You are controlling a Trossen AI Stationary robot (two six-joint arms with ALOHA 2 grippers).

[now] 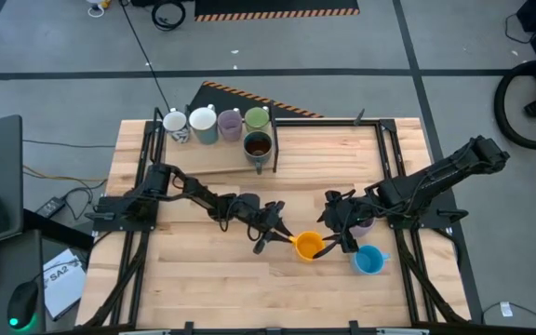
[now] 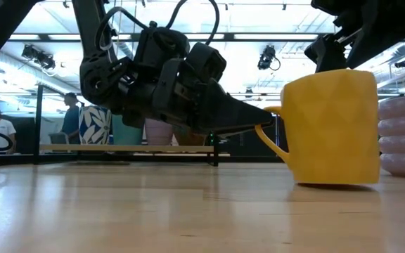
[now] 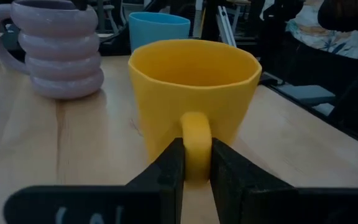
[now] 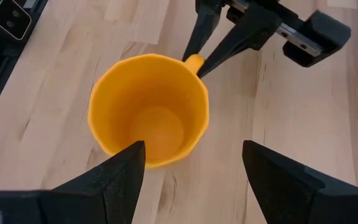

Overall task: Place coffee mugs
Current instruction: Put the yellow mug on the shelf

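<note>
Gripping the handle of the faceted orange ceramic mug point(image 3: 194, 93) mid-table, your left gripper point(image 3: 194, 177) pinches it between both fingers; just right, your right gripper point(image 4: 191, 165) hovers over the mug's rim, jaws wide, beside the blue mug point(image 1: 368, 261).

High view: overhead, straight down, far off, takes in whole table point(image 1: 203, 279), both arms, floor around.
Low view: at tabletop height, level across wood toward room behind, close to orange mug point(image 2: 332, 126).
Left wrist view: rides left arm, faces forward low over table, mug's handle close up between own fingers point(image 3: 166, 177).
Right wrist view: rides right arm, looks down steeply into same mug from near.
All four views share orange mug.
</note>
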